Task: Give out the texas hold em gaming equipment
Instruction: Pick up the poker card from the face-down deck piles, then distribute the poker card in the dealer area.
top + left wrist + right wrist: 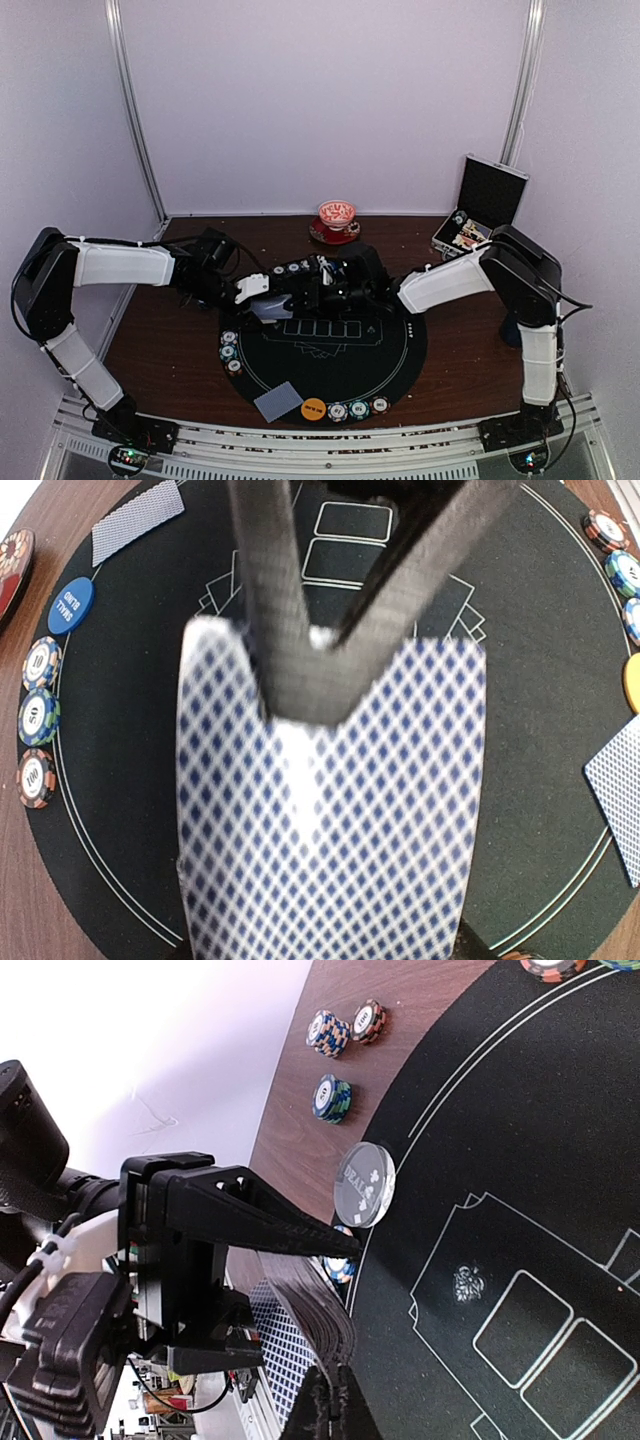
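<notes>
My left gripper [266,302] is shut on a deck of blue-diamond-backed cards [330,810] and holds it over the round black mat's far left part. In the right wrist view one left finger [260,1222] lies along the fanned deck [310,1305]. My right gripper [314,290] meets the deck from the right. Its fingers [275,630] are pinched together on the deck's top card edge, as the right wrist view also shows [333,1390]. Single cards [277,402] [138,520] lie face down on the mat. Striped chips [358,408] [37,715] [333,1097] sit at its rim.
An orange disc [313,408] lies by the near card, a blue disc [70,605] at the mat's edge, a clear dealer disc [364,1183] on the rim. The open black case [482,208] stands back right. A red cup on a saucer [337,222] stands at the back.
</notes>
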`<state>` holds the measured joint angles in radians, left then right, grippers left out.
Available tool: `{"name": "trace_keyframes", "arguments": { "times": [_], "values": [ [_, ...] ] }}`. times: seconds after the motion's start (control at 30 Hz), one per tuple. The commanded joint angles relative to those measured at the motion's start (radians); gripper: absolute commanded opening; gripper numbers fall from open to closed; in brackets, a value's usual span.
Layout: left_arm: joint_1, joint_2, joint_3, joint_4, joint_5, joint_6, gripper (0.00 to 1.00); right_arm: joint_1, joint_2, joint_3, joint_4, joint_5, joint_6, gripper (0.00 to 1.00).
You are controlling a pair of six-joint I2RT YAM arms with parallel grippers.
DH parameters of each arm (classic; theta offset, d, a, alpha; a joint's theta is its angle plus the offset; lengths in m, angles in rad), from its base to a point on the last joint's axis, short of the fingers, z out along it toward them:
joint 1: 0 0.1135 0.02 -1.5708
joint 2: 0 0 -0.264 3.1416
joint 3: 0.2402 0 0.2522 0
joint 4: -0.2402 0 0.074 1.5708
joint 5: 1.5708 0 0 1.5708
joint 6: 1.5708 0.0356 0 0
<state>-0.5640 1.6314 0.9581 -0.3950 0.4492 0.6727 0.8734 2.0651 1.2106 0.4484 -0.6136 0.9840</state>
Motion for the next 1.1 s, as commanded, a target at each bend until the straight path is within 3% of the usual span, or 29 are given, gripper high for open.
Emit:
{"name": "trace_keyframes", "arguments": {
  "times": [0.0,0.23,0.4,0.7,1.07],
  "values": [
    [0.005,-0.006,0.024,0.01,0.022,0.008,0.5,-0.028,-0.09,-0.065,0.035,0.012,0.013,0.0],
    [0.005,-0.009,0.024,0.01,0.014,0.005,0.5,-0.091,-0.239,-0.18,0.06,0.061,0.005,0.0],
    [0.006,-0.031,0.028,-0.001,-0.002,0.003,0.5,-0.126,-0.243,-0.198,0.059,0.113,-0.001,0.0],
    [0.014,-0.084,0.04,-0.069,-0.048,0.011,0.5,-0.12,0.01,0.045,0.051,0.106,0.035,0.0],
    [0.054,-0.24,-0.067,-0.112,-0.083,0.025,0.5,-0.042,0.353,0.371,0.132,0.102,0.158,0.0]
  ]
}}
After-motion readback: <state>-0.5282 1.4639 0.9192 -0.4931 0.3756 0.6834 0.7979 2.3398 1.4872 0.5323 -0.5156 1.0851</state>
